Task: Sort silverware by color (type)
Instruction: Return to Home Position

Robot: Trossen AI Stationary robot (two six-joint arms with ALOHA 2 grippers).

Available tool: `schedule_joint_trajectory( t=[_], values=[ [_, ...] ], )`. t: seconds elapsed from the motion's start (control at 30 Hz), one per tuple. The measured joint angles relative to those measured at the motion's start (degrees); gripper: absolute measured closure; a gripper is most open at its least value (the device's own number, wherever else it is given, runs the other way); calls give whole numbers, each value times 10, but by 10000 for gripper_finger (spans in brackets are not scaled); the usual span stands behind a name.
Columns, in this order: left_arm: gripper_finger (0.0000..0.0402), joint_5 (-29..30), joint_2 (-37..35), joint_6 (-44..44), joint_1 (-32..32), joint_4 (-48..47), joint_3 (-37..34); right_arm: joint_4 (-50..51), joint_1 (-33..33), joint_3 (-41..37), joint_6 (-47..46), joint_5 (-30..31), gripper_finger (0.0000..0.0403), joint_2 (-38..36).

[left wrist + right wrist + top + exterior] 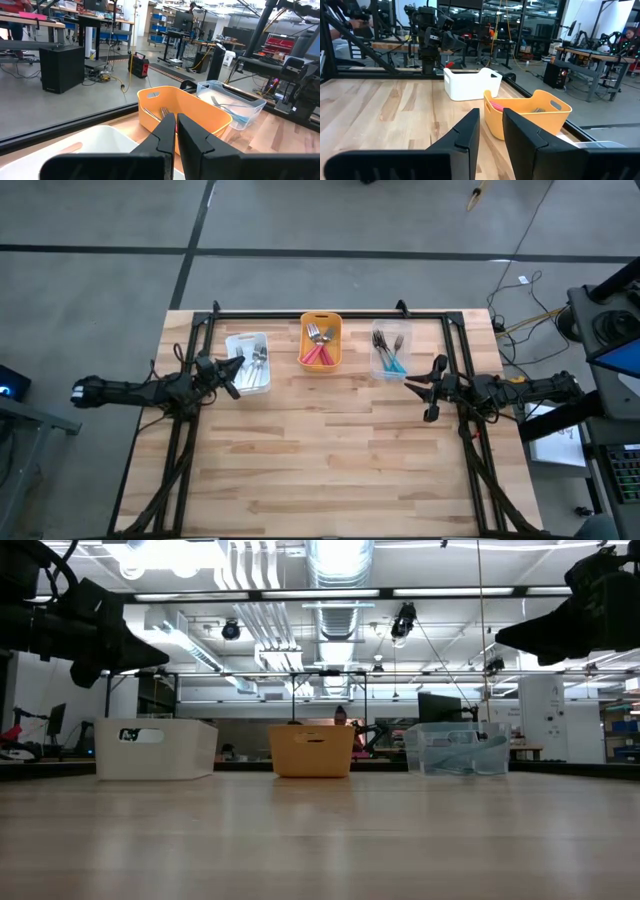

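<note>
The fingers [162, 135] of the left gripper [176, 119] are almost pressed together, with only a thin slit between them. They hold nothing. This gripper hangs above the table [330, 460], left of the orange bin [321, 317] and right by the white bin [247, 336].

The fingers [465, 132] of the right gripper [490, 114] are a little apart and hold nothing too. It hangs right of the orange bin, just past the clear bin [378, 370].

Pink-handled forks [318, 352] lie in the orange bin. White-handled forks [258, 365] lie in the white bin to its left. Blue-handled forks [393, 358] lie in the clear bin to its right.

No silverware shows on the bare table, so the sorting looks done. Likely only bringing the arms to rest is left.
</note>
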State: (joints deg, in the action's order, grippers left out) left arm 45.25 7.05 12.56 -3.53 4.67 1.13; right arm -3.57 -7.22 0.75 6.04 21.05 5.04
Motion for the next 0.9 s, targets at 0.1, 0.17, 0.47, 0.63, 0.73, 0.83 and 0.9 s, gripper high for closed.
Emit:
schedule_joint_trajectory(
  t=[0.1,0.17,0.47,0.63,0.73,0.83,0.9],
  values=[
    [402,0,0,0,0,0,0,0,0,0,0,0,323,0],
    [402,0,0,0,0,0,0,0,0,0,0,0,320,0],
    [402,0,0,0,0,0,0,0,0,0,0,0,312,0],
    [402,0,0,0,0,0,0,0,0,0,0,0,318,0],
    [402,0,0,0,0,0,0,0,0,0,0,0,323,0],
    [402,0,0,0,0,0,0,0,0,0,0,0,328,0],
    [402,0,0,0,0,0,0,0,0,0,0,0,330,0]
  ],
)
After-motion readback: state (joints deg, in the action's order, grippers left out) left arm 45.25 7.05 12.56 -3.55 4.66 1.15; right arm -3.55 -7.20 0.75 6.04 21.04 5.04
